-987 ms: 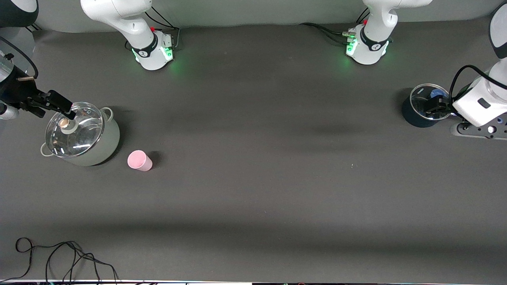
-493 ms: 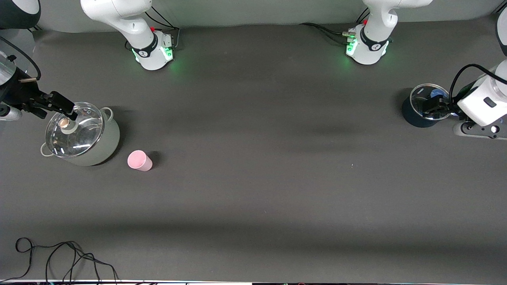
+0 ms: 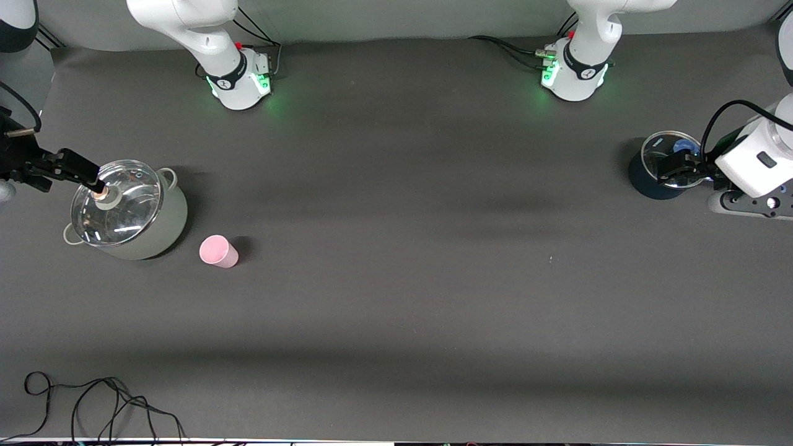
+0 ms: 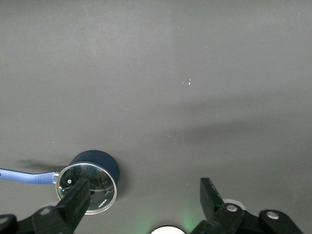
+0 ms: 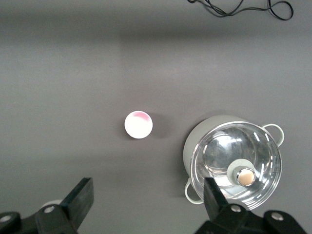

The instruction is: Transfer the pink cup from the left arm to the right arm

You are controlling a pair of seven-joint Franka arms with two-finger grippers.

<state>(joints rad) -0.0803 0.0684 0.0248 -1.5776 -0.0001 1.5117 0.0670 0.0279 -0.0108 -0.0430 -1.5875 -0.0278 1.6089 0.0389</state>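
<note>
The pink cup (image 3: 218, 251) stands alone on the dark table mat, beside the pale lidded pot (image 3: 127, 210) and a little nearer the front camera. In the right wrist view the cup (image 5: 138, 125) shows from above, apart from the fingers. My right gripper (image 3: 87, 173) hangs open and empty over the pot's rim at the right arm's end of the table; its wrist view shows the right gripper (image 5: 148, 200) spread wide. My left gripper (image 3: 672, 170) is open and empty over a dark blue pot (image 3: 657, 173) at the left arm's end, and also shows as the left gripper (image 4: 145, 197).
The pale pot (image 5: 234, 163) carries a glass lid with a round knob (image 5: 246, 176). The blue pot (image 4: 90, 178) has a glass lid and a blue handle (image 4: 24, 176). A black cable (image 3: 93, 402) lies loose near the table's front edge.
My right gripper has drifted a little toward the right arm's end of the table, off the pot lid's middle. The left gripper has barely shifted. The cup has not moved.
</note>
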